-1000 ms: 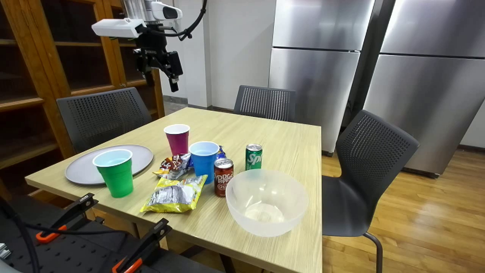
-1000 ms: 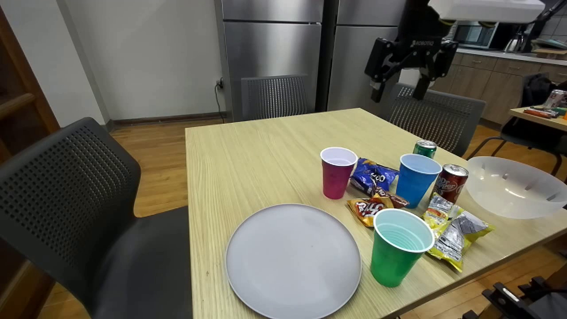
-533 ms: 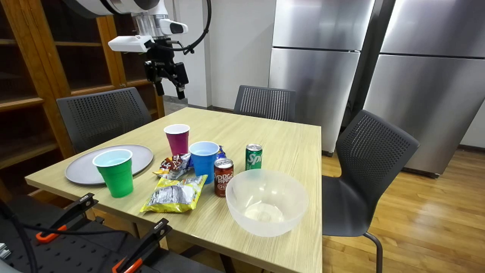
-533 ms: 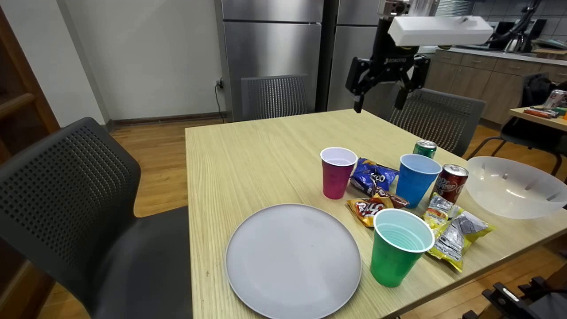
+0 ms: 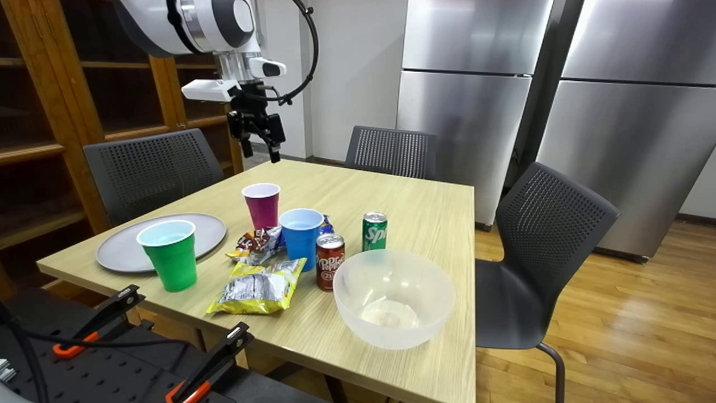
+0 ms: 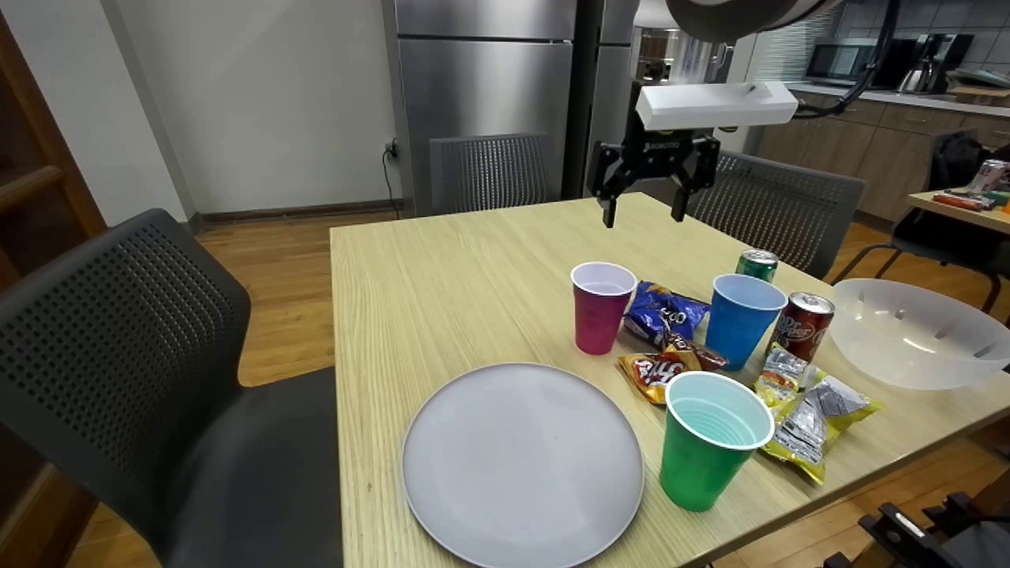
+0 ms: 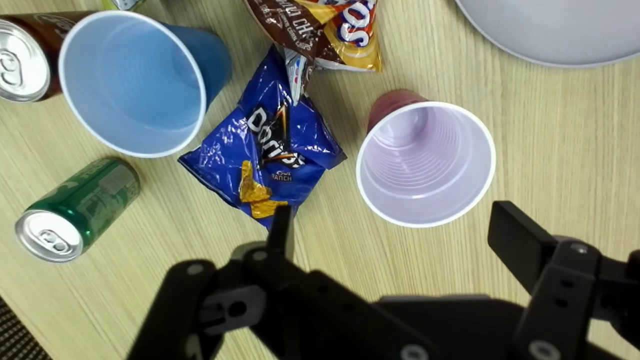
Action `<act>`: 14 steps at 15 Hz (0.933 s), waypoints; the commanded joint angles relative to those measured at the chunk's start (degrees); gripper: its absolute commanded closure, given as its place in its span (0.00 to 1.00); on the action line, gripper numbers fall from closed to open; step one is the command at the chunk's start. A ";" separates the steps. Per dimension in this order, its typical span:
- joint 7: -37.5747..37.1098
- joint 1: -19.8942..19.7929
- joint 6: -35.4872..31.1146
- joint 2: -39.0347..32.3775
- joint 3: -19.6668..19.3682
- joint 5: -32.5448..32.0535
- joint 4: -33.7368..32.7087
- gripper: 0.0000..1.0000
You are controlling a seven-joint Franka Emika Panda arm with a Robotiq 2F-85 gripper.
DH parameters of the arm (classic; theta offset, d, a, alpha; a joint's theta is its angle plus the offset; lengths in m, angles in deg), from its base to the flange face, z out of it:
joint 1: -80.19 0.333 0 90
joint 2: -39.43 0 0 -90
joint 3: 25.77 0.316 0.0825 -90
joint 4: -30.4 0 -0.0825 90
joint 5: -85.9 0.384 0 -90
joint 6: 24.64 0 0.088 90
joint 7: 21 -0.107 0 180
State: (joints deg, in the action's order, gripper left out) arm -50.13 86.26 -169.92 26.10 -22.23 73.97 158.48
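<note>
My gripper (image 6: 644, 218) hangs above the table, open, with nothing between its fingers. Nearest to it is the magenta cup (image 6: 597, 319), upright with a white inside. In the wrist view, that cup's opening (image 7: 426, 165) shows just beyond the gap between the fingertips. A blue Doritos bag (image 7: 270, 145) lies beside it, partly covered by the left finger (image 7: 281, 232) there. Close by stand a blue cup (image 5: 302, 240) and a green Sprite can (image 5: 374, 232). A brown-and-orange chip bag (image 7: 320, 30) overlaps the Doritos bag.
A grey plate (image 6: 521, 465) and a green cup (image 6: 710, 442) stand near a yellow chip bag (image 5: 260, 288). A Dr Pepper can (image 5: 330, 263) sits beside a frosted bowl (image 5: 394, 299). Dark chairs (image 5: 151, 168) surround the table (image 5: 425, 196); clamps (image 5: 215, 358) sit on a black stand beside it.
The gripper has come down toward the table and, in an exterior view, leftward, nearer the magenta cup. It has stayed open. The objects on the table have not moved.
</note>
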 commanded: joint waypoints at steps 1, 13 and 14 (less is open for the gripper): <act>-2.17 2.91 1.90 -4.99 -2.64 -1.17 -4.86 0.00; -1.43 6.64 4.17 -11.69 -6.75 -0.15 -7.18 0.00; -1.43 6.74 4.49 -12.09 -6.91 -0.06 -7.37 0.00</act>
State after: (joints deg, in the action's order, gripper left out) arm -50.16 91.59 -168.41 15.53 -27.98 73.97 153.37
